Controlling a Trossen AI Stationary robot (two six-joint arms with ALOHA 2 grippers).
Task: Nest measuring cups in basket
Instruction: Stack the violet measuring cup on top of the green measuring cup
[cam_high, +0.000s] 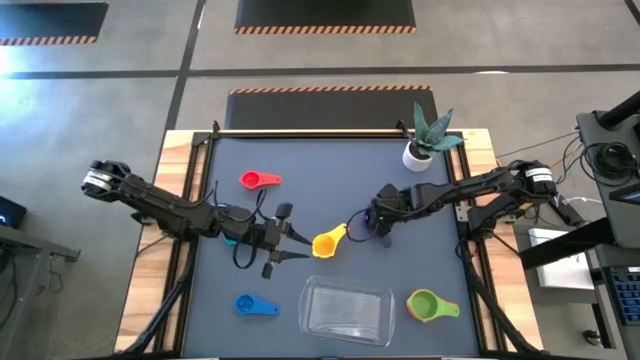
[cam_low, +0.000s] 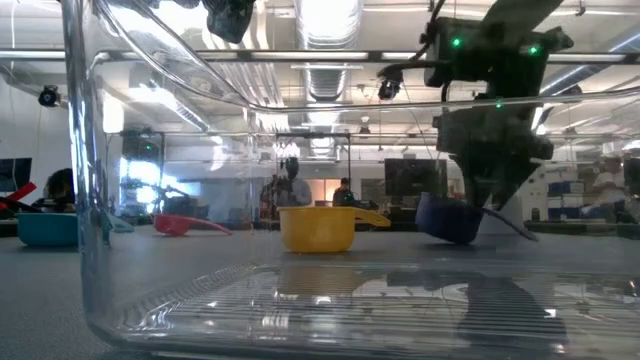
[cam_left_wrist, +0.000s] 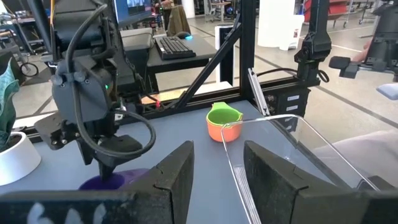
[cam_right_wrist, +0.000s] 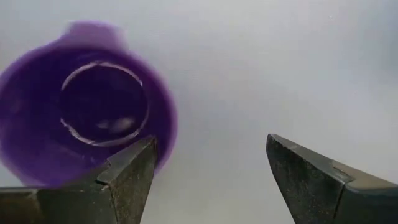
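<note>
My right gripper (cam_right_wrist: 211, 146) points down, open, over the purple measuring cup (cam_right_wrist: 87, 106), which sits mouth up on the mat. One finger (cam_right_wrist: 127, 174) stands at the cup's rim and the other over bare mat. In the low view the purple cup (cam_low: 450, 218) looks tilted below that gripper (cam_low: 490, 195). My left gripper (cam_left_wrist: 217, 180) hovers open and level, with nothing between its fingers, near the yellow cup (cam_high: 327, 242). The red cup (cam_high: 258, 180), blue cup (cam_high: 255, 305) and teal cup (cam_low: 45, 228) lie apart. A green cup sits inside an orange one (cam_high: 430, 305) beside the clear basket (cam_high: 347, 312). My right gripper has one finger at the purple cup's rim (cam_right_wrist: 155, 140), coming from above. Whether it touches the rim I cannot tell. The other finger is clear of the cup.
A white plant pot (cam_high: 420, 150) stands at the far right corner. Black frame rails run along the table's left and right edges. The basket's wall (cam_low: 90, 200) fills the near part of the low view. People and desks show in the room beyond.
</note>
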